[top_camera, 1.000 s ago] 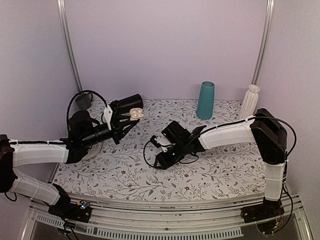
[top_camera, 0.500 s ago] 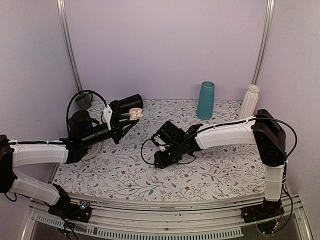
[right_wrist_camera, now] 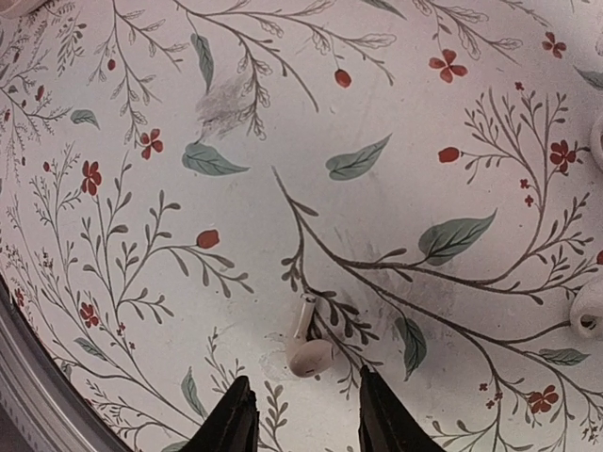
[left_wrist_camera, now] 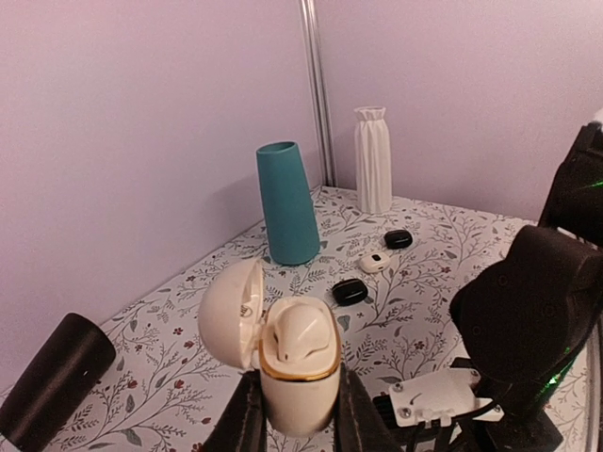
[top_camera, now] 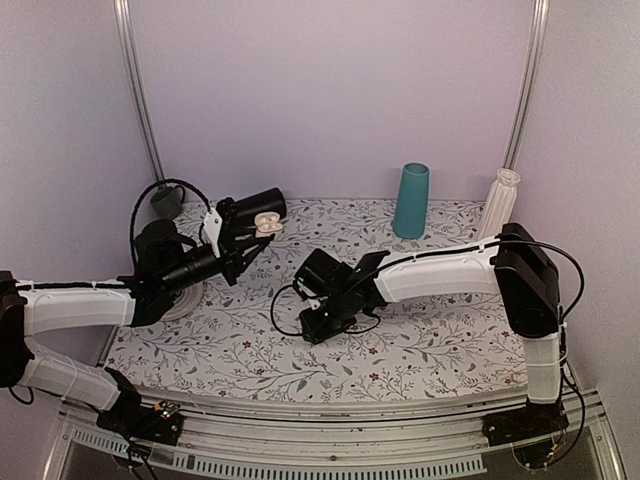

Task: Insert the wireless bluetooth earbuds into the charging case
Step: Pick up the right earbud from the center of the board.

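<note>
The white charging case (left_wrist_camera: 300,372) stands upright with its lid swung open to the left. My left gripper (left_wrist_camera: 297,410) is shut on its lower body and holds it above the table's back left (top_camera: 265,226). One white earbud (left_wrist_camera: 300,331) sits in the case. A second earbud (right_wrist_camera: 309,350) lies on the flowered tablecloth. My right gripper (right_wrist_camera: 306,405) hangs over this earbud, open, with the earbud just ahead of the gap and touching neither finger. In the top view the right gripper (top_camera: 316,325) points down at mid-table.
A teal cup (top_camera: 411,200) and a white ribbed vase (top_camera: 500,203) stand at the back right. A black cylinder (top_camera: 256,206) lies behind the case. Two small black pieces (left_wrist_camera: 350,291) and a small white piece (left_wrist_camera: 375,262) lie near the cup. A white rounded piece (right_wrist_camera: 589,311) sits at the right.
My right arm has turned its gripper a little, still over mid-table. The left arm, with the case, has hardly moved.
</note>
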### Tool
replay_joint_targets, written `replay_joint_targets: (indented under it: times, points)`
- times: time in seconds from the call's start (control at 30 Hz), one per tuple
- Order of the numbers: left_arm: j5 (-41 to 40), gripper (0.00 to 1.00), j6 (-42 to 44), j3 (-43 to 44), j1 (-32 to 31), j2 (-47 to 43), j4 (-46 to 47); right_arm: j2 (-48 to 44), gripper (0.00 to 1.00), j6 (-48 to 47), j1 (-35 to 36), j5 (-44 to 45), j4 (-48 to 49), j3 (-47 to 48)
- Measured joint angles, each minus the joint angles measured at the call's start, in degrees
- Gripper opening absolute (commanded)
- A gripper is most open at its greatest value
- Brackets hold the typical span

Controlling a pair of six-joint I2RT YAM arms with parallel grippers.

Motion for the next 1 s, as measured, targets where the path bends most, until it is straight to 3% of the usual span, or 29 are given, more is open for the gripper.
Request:
replay_joint_targets:
  times: [1.0]
  points:
    - [-1.46,0.00,-1.49,0.00,1.16,-0.09,-0.35,3.98,0.32,-0.98,1.66,2.43,-1.97,3.04]
